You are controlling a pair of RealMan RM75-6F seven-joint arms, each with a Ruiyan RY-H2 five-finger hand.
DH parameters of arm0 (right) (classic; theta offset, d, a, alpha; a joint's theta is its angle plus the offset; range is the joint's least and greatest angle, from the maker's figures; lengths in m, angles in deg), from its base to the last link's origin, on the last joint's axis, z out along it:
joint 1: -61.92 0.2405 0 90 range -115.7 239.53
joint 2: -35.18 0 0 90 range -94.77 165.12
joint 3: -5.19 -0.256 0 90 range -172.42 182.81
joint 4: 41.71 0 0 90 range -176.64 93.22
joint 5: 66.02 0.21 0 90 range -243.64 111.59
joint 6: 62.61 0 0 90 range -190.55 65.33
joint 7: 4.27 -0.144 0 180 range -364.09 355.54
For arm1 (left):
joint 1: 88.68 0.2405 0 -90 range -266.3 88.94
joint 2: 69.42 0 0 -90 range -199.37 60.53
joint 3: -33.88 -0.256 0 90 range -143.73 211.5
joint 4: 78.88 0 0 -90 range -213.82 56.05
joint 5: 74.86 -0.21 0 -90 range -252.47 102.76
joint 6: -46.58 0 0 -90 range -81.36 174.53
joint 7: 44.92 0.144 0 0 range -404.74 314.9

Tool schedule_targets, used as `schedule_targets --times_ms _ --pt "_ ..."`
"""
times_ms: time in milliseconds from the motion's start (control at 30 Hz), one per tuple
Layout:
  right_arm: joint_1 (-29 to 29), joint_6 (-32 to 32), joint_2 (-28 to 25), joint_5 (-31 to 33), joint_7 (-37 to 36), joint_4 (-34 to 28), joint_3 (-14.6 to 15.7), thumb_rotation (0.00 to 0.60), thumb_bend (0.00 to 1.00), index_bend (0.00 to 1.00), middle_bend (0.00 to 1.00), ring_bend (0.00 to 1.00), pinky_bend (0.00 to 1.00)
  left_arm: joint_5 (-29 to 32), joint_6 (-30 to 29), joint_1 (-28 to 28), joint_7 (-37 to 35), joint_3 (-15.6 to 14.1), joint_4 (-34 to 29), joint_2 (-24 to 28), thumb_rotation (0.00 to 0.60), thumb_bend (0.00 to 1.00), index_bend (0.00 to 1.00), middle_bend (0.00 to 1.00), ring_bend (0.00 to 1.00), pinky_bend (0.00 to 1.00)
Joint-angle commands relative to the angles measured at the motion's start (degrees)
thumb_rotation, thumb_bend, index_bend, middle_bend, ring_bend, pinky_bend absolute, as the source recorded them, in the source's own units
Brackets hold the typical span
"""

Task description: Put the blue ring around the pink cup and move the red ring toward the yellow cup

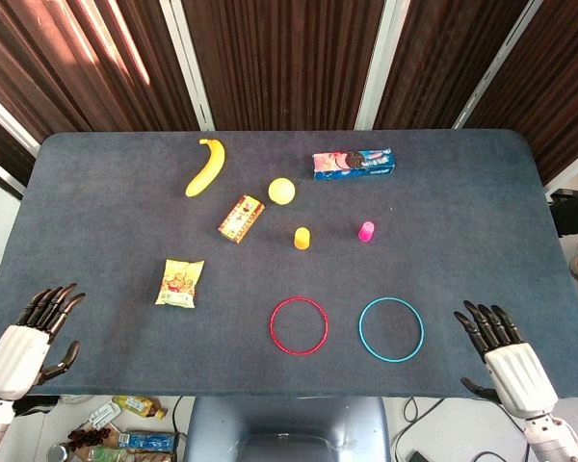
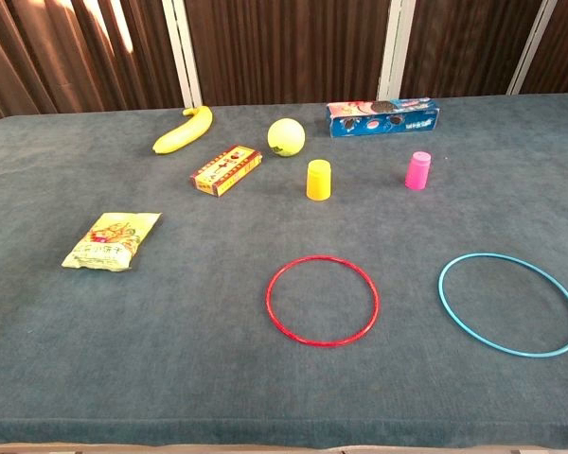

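Matt cloth table (image 2: 218, 378) (felt-like); glossy snack packet (image 2: 112, 240)

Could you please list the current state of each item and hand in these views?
blue ring: flat on table, encircling nothing
red ring: flat, encircling nothing
pink cup: upside down, unringed
yellow cup: upside down, unringed
left hand: open, holding nothing
right hand: open, holding nothing
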Motion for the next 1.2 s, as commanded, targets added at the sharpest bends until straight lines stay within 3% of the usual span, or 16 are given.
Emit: schedule_targets --times_ms 33,300,467,667,1200 --pt "0.86 1.78 1.63 -0.48 0.48 1.2 -0.15 0.6 0.12 0.01 0.0 0.0 0.0 0.08 -0.2 0.28 -0.29 -0.27 0.08 0.31 0.6 0.47 0.09 0.0 0.0 0.08" --pt "6.41 11.92 8.74 -2.85 4.34 6.22 -0.22 0.6 0.17 0.16 0.0 0.0 0.0 1.04 -1.39 1.17 -3.47 -0.35 0.38 1.73 0.6 0.47 0.09 0.0 0.0 0.09" --pt "9.89 18.01 12.23 -1.14 2.95 9.28 -1.13 0.6 0.31 0.38 0.0 0.0 0.0 0.2 -2.93 1.79 -5.88 -0.73 1.18 2.39 0.6 0.47 0.09 0.0 0.0 0.09" --pt "12.45 21.61 15.7 -0.72 -0.2 13.8 -0.83 0.6 0.37 0.53 0.01 0.0 0.0 -0.11 -3.55 1.98 -7.69 -0.84 1.87 2.67 0.6 0.47 0.09 0.0 0.0 0.09" --pt "12.65 19.25 17.22 -0.52 -4.52 18.78 0.34 0.6 0.48 0.61 0.04 0.0 0.0 -0.44 -2.9 1.67 -6.77 -0.9 1.66 2.39 0.6 0.47 0.09 0.0 0.0 0.09"
